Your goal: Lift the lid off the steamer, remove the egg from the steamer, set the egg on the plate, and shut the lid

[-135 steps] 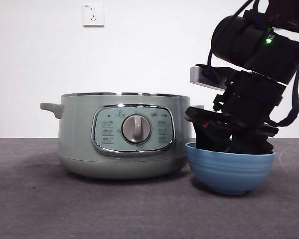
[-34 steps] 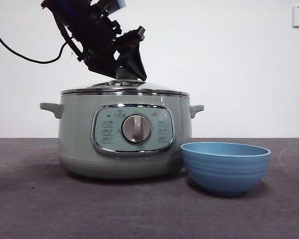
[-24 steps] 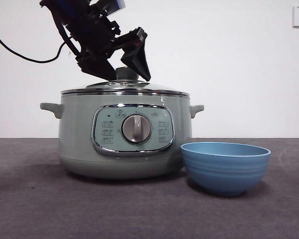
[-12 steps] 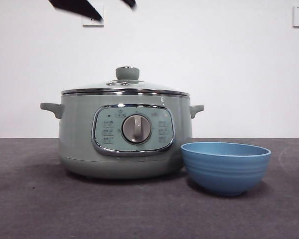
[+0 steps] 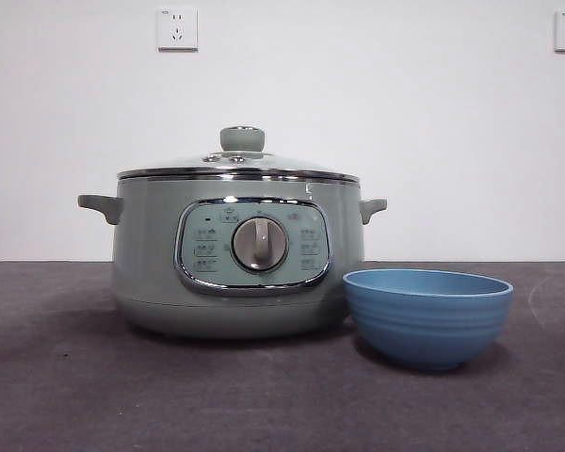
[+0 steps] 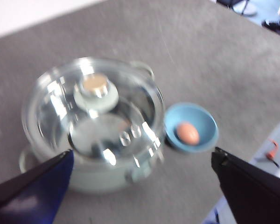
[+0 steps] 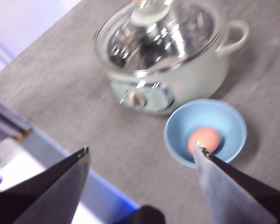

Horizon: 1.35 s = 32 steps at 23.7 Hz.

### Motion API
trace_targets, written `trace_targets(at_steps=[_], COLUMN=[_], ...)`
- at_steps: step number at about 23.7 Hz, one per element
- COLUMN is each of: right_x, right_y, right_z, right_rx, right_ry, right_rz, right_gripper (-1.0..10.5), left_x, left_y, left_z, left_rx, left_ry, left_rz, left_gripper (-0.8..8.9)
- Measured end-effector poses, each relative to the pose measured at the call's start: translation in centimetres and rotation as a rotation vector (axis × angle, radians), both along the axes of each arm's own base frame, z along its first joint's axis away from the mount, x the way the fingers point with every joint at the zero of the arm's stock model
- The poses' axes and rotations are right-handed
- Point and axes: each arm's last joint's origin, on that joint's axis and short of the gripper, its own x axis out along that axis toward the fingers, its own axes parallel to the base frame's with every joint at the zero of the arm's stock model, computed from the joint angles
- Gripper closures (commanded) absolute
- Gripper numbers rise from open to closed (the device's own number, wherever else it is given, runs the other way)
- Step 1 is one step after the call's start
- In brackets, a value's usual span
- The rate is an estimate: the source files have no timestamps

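Observation:
The sage-green steamer [image 5: 235, 254] stands on the dark table with the glass lid [image 5: 238, 166] seated on it, green knob up. To its right, close beside it, is the blue plate [image 5: 427, 314]. From above, the wrist views show the egg [image 6: 188, 133] lying in the plate [image 6: 198, 143], also the egg [image 7: 204, 138] in the plate [image 7: 224, 119] beside the steamer [image 7: 177, 79]. My left gripper [image 6: 142, 163] hangs open high above the steamer [image 6: 93, 172] and lid [image 6: 91, 116]. The right gripper [image 7: 142, 151] is open too, high over the table, holding nothing. Neither gripper shows in the front view.
The grey table [image 5: 75, 395] stretches around the pot and plate. A white wall with two sockets [image 5: 176, 28] stands behind. The table's edge and floor clutter [image 7: 9, 140] appear in the wrist views.
The left arm let go of the lid's knob, opened, and rose out of the front view. Earlier the right arm was at the plate and has since withdrawn. The lid now sits on the steamer.

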Motion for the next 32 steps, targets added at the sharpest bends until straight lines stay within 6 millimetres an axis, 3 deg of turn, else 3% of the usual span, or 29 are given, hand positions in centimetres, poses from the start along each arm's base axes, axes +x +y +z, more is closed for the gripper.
trace_targets(at_steps=[3,5,9,11,32], right_x=[-0.3,-0.4,-0.6,-0.7,-0.7], right_y=[-0.1,-0.1,-0.2,-0.3,-0.3], right_z=[-0.4,-0.6,-0.9,-1.0,-1.0], right_rx=[-0.010,-0.023,-0.043,-0.051,-0.056], right_ry=[0.048,0.072,0.106,0.119,0.126], right_rz=[0.026,0.028,0.027,0.027,0.027], right_gripper=[5.7,5.9,8.7,9.6,9.5], left_x=[-1.4,-1.8,-2.2,-2.2,-2.1], left_y=[0.7,1.0,1.2,1.2,1.1], left_z=[-0.3,-0.6,-1.2,-1.2,-1.1], left_rx=[0.027,0.045,0.082,0.087,0.078], left_ry=[0.056,0.096,0.166,0.173,0.161], left_rz=[0.002,0.003,0.004,0.004,0.006], left_gripper=[4.83,5.97,8.24,8.22,8.16])
